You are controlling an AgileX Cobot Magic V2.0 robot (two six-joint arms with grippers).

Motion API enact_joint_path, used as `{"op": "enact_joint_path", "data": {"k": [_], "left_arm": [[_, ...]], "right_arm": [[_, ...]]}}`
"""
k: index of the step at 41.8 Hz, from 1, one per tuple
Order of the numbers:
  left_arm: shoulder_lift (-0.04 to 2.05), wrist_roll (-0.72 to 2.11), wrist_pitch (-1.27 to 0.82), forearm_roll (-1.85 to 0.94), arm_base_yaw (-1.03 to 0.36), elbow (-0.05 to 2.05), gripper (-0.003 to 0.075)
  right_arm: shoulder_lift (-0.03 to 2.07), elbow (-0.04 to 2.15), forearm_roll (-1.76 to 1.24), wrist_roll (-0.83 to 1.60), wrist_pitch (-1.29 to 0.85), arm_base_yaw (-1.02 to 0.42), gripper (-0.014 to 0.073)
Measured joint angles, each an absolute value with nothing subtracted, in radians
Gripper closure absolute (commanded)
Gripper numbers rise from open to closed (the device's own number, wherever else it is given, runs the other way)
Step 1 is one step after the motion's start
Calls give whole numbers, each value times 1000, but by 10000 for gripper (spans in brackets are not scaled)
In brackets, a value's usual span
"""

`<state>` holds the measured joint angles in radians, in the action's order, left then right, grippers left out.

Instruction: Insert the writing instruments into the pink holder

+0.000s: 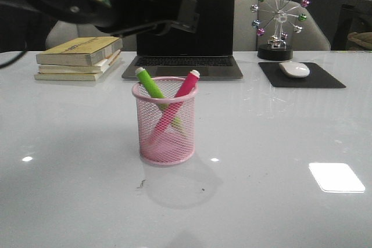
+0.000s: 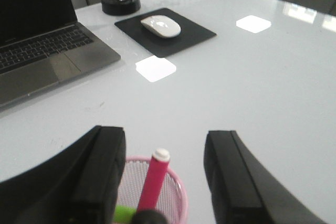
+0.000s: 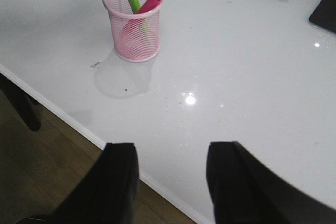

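The pink holder (image 1: pixel 165 126) stands upright in the middle of the white table. Both writing instruments stand inside it, crossed. The lime green marker (image 1: pixel 150 83) leans left and the magenta marker (image 1: pixel 186 84) leans right, white ends above the rim. My left gripper (image 2: pixel 164 134) hangs open just above the holder (image 2: pixel 177 190). The magenta marker (image 2: pixel 153 182) shows between its fingers, touched by neither. In the front view, the left arm (image 1: pixel 116 1) reaches in from the top left. My right gripper (image 3: pixel 172 149) is open and empty over the table's front edge, well away from the holder (image 3: pixel 134 32).
A laptop (image 1: pixel 183 27) stands open behind the holder. A stack of books (image 1: pixel 78 56) lies at the back left. A white mouse (image 1: pixel 294 69) on a black pad and a ferris-wheel ornament (image 1: pixel 279 21) are at the back right. Dark floor (image 3: pixel 47 182) lies below the table edge.
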<state>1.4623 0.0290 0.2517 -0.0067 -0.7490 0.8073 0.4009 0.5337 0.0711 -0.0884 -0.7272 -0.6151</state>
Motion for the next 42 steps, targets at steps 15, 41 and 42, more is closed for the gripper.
{"op": "enact_joint_path", "data": {"k": [15,41,42], "left_arm": [[1066,29,-349,31,-753,807,306],[553,29,-643,18,-753,570,314],[544,29,-643,18,-753,562,319]], "right_arm": [[401,534,75,-88,-727,-615,166],[401,534,132,-88,-727,-615,166],[401,534,132,-88,-727,-615,166]]}}
